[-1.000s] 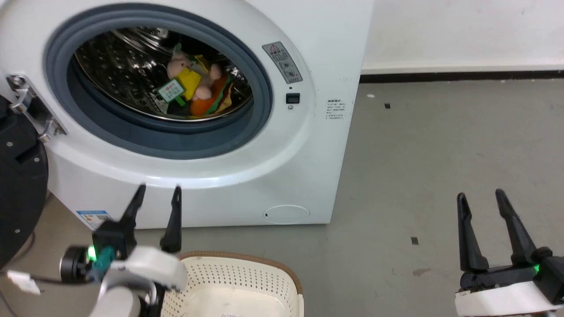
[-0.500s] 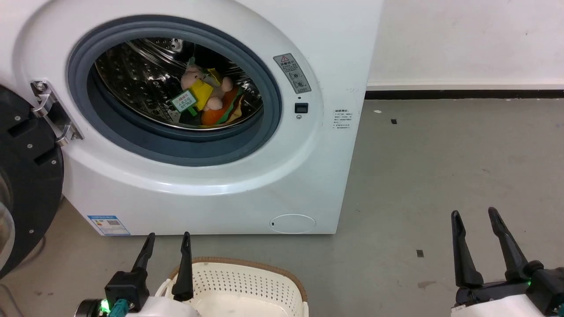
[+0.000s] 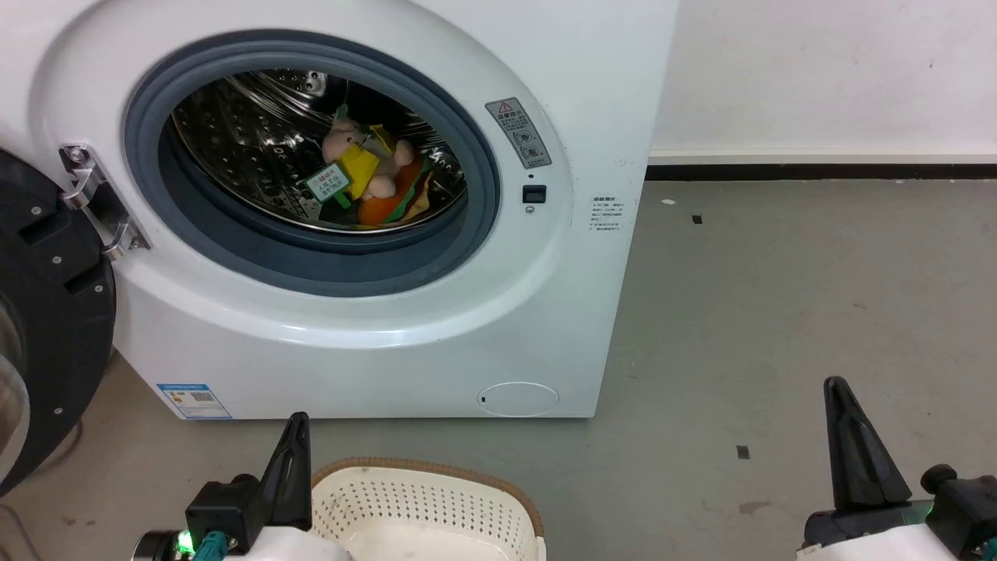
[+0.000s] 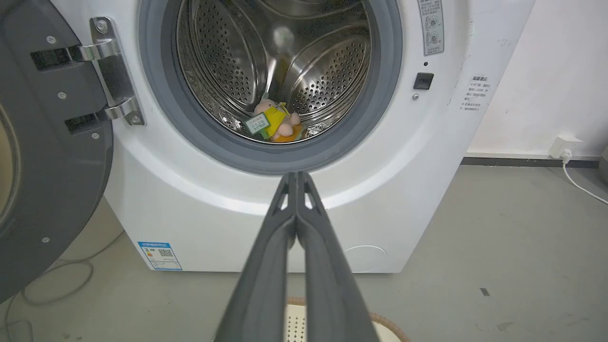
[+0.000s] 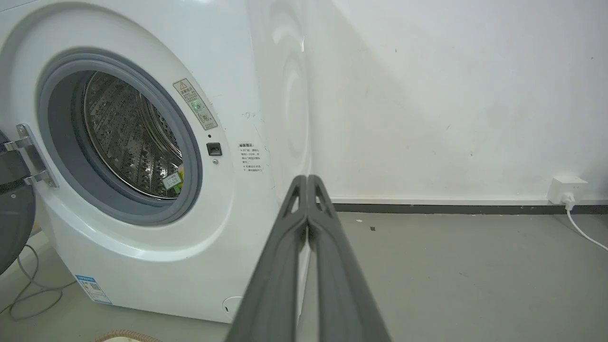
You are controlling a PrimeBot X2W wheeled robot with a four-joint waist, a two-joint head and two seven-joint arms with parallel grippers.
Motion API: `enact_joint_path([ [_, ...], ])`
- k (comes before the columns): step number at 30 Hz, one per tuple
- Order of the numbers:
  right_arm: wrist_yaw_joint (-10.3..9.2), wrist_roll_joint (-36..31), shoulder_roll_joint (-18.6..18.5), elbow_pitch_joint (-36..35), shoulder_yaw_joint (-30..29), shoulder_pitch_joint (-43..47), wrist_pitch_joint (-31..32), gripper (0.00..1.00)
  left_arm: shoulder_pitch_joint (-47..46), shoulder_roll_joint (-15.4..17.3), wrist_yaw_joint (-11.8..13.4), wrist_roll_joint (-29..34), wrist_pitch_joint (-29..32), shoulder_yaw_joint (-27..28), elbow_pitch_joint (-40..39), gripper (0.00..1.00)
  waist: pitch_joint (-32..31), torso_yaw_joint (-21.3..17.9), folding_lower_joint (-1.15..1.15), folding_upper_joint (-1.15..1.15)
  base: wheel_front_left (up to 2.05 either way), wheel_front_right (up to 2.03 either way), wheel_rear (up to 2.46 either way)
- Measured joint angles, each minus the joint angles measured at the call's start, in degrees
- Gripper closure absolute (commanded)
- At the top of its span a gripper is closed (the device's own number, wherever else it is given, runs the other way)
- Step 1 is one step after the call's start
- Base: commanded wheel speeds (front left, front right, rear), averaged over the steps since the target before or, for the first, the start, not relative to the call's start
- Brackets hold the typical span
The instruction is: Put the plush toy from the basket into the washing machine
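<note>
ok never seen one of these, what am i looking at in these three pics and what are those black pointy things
The black pointy things are the robot's two grippers, each a pair of long fingers. One picture comes from a camera on its head: the left gripper sits lower left, the right gripper lower right, both shut and holding nothing. The other two come from cameras on each wrist, looking along the fingers. Ahead stands a washing machine with its door open. The plush toy lies inside the drum. The basket sits on the floor below.
</note>
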Motion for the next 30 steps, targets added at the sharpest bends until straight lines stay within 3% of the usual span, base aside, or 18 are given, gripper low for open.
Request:
enact_joint_path([
  [30, 0.00, -2.0, 0.0, 0.3, 0.6, -0.2, 3.6, 1.00, 0.0, -2.3, -2.0, 4.0, 3.5, 2.8, -1.7, 1.00, -0.4, -0.1, 0.01, 0.00, 0.00, 0.00, 0.00],
])
